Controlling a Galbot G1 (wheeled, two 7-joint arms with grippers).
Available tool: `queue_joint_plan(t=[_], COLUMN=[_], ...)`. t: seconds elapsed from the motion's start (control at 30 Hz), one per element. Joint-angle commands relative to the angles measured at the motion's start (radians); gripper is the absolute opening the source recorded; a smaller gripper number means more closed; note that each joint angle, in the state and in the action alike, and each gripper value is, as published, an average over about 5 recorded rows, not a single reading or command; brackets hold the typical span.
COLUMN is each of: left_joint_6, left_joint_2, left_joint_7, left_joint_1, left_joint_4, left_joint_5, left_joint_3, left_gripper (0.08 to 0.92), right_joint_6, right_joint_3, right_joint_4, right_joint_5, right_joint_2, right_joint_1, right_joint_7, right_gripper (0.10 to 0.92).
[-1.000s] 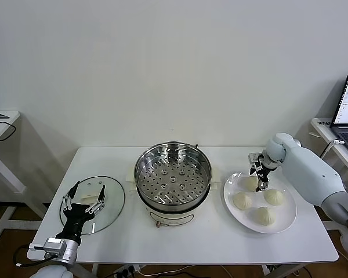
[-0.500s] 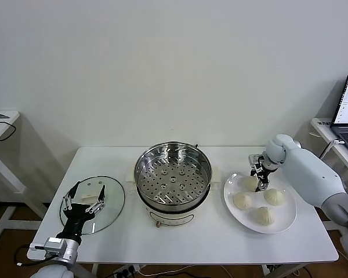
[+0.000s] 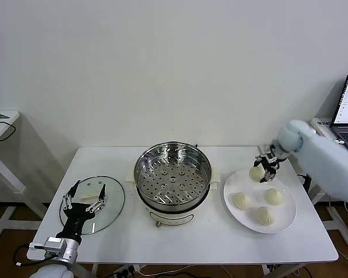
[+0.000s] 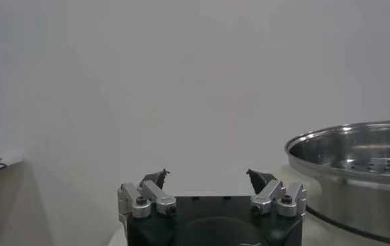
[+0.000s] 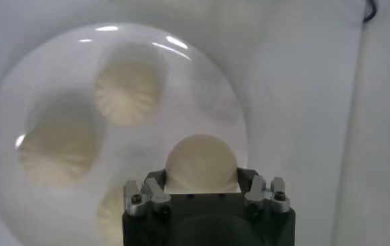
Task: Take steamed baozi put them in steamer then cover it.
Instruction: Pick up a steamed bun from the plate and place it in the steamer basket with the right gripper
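White table point(image 3: 220, 243) carrying, at centre, open steel steamer point(image 3: 173, 174); at 9 o'clock, glass cover point(image 3: 113, 200) beneath wide-spread left gripper point(image 3: 84, 201); at 3 o'clock, white plate point(image 3: 284, 223) with three baozi point(image 3: 242, 200); right gripper point(image 3: 265, 169) clamping fourth baozi point(image 3: 256, 172) above plate. No legible writing.

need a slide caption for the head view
Right gripper lifts one baozi off the plate, three left; steamer open, left gripper open over the cover.
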State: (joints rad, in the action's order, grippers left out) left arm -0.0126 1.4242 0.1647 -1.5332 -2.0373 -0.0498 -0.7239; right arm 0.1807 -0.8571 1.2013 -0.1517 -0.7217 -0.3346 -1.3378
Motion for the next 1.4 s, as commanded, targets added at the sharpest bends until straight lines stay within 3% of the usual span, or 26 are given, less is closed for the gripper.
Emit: queue_joint_plan(t=[0.03, 0.27, 0.67, 1.4], left_joint_6=[0.003, 0.003, 0.007, 0.002], left_joint_2=[-0.006, -0.013, -0.032, -0.033], left_joint_7=[-0.001, 0.002, 0.016, 0.027], left_joint_1=[-0.004, -0.007, -0.005, -0.007], left_joint_4=[-0.01, -0.013, 0.0, 0.017], left_joint_5=[0.0, -0.002, -0.022, -0.028], left_joint_3=[-0.002, -0.012, -0.071, -0.107], left_gripper=[0.823, 0.823, 0.823, 0.823], right_joint_6=[0.206, 0.344, 0.511, 0.585], right_joint_3=[-0.26, -0.392, -0.344, -0.18], right_joint_4=[0.199, 0.236, -0.069, -0.429], right_joint_5=[0.113, 0.127, 0.102, -0.113], right_joint_2=[0.049, -0.159, -0.572, -0.745], right_joint_1=[-0.335, -0.487, -0.368, -0.061], right_joint_7=[-0.099, -0.105, -0.023, 0.09], right_gripper=[0.67, 0.67, 0.662, 0.662])
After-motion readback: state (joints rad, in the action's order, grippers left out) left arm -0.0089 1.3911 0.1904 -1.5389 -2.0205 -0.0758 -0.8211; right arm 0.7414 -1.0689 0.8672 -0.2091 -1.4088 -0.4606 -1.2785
